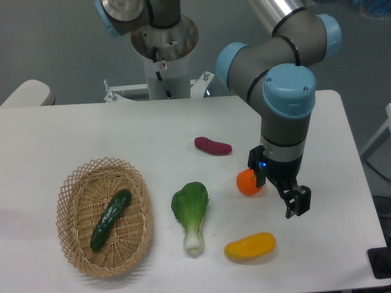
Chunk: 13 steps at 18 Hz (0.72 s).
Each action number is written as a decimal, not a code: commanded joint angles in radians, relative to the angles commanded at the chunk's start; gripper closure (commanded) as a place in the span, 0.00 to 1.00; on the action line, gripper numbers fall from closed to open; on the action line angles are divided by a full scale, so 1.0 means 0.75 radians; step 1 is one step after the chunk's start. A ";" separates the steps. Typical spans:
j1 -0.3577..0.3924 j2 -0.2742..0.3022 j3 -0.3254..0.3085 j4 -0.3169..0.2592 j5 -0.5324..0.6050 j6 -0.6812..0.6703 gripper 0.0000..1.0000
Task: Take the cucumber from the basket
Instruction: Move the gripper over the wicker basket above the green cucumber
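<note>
The dark green cucumber [110,219] lies diagonally inside the oval wicker basket [73,183] at the front left of the table. My gripper [280,194] hangs high over the table at the right, far from the basket, just right of a small orange fruit [247,183]. Its jaws look spread apart and hold nothing. One black finger [298,204] shows clearly; the other is partly merged with the gripper body.
A bok choy [190,210] lies between the basket and the gripper. A yellow-orange oblong fruit [250,246] lies near the front edge. A dark red oblong vegetable [212,146] lies mid-table. The robot base [164,58] stands at the back.
</note>
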 joint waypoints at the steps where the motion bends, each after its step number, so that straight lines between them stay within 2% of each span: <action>1: 0.000 0.000 0.000 0.000 0.002 0.000 0.00; 4: -0.008 0.016 -0.010 -0.004 0.008 -0.006 0.00; 6: -0.061 0.022 -0.027 -0.010 0.061 -0.057 0.00; 11: -0.145 0.076 -0.141 -0.010 0.029 -0.388 0.00; 13: -0.210 0.096 -0.168 -0.010 0.033 -0.568 0.00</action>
